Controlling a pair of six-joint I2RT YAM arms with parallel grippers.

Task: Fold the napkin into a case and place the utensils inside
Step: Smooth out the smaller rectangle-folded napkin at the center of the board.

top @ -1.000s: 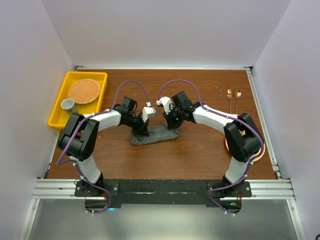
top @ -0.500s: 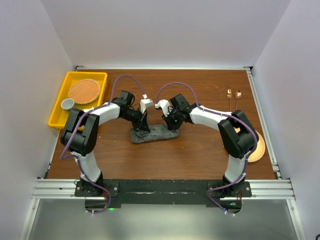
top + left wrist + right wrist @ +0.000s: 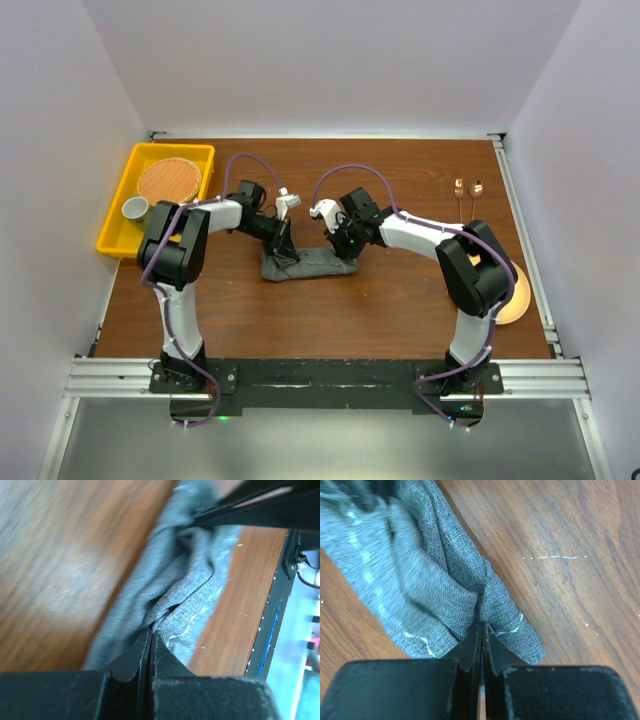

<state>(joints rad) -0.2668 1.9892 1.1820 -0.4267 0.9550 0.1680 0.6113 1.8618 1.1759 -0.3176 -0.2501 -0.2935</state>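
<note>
The dark grey napkin (image 3: 308,266) lies bunched into a rumpled strip at the table's middle. My left gripper (image 3: 284,254) is shut on its left end, and in the left wrist view the closed tips (image 3: 150,631) pinch a fold of the napkin (image 3: 186,587). On the strip's right end my right gripper (image 3: 346,250) is shut too. Its tips (image 3: 481,624) bite the gathered napkin (image 3: 415,575) near a corner. Two copper utensils (image 3: 467,191) lie side by side at the far right, away from both grippers.
A yellow tray (image 3: 113,238) at the far left holds a round woven mat (image 3: 168,181) and a small cup (image 3: 136,209). An orange plate (image 3: 514,297) sits at the right, half behind the right arm. The table's right rail (image 3: 527,240) runs close to the utensils.
The left arm has swung its elbow forward and right, turning its wrist over the napkin's left end. The right arm shifted slightly left. Both grips held and the napkin barely moved.
</note>
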